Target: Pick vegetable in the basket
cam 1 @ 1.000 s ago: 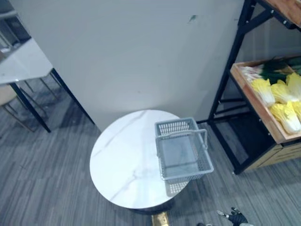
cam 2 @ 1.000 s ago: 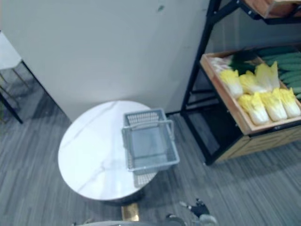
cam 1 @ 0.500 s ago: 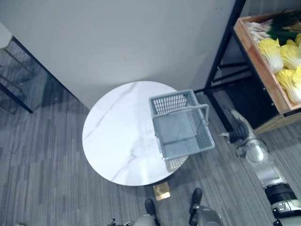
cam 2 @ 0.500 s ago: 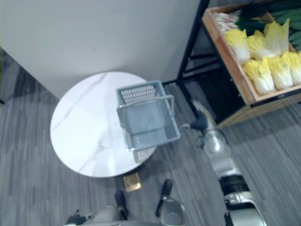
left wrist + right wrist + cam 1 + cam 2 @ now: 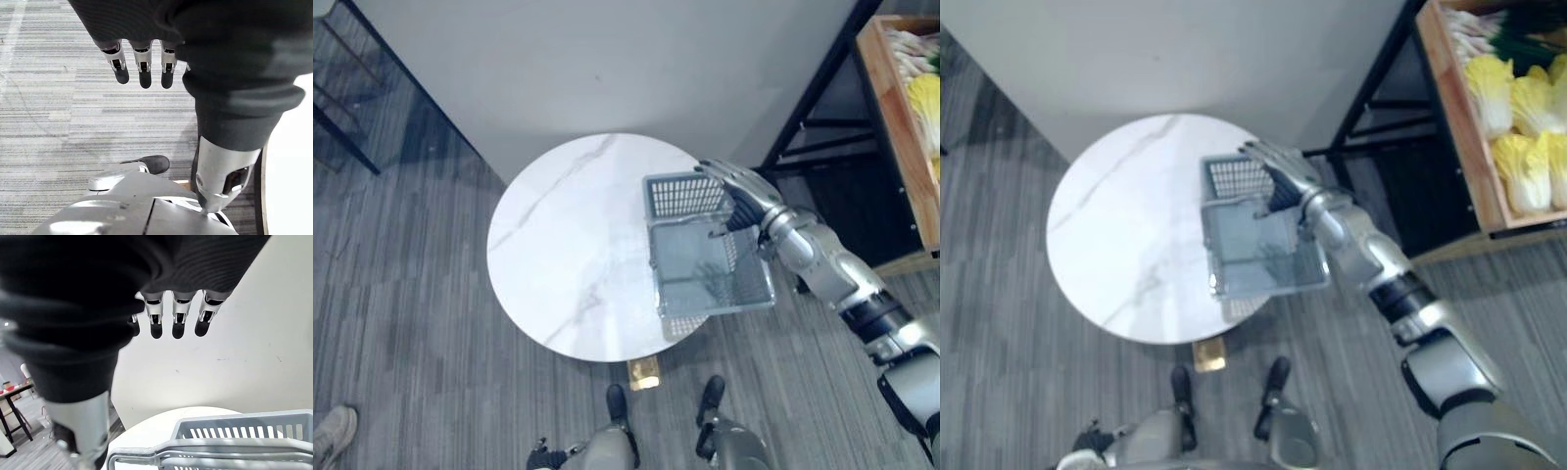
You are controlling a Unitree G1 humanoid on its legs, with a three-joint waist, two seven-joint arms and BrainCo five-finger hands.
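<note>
A grocery-shop mock-up: a black rack (image 5: 1369, 93) holds a wooden crate (image 5: 1456, 117) of yellow cabbages (image 5: 1489, 93) (leafy greens (image 5: 1523, 27) beside them), a shopping basket (image 5: 680, 196) overhangs the round table (image 5: 568, 255)'s right edge, on grey carpet (image 5: 999, 333).

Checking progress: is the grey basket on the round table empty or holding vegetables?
Empty: the basket's bare grey bottom shows in both eye views, with the right hand open above it.

Bright, even light, probably overhead; soft shadows.
</note>
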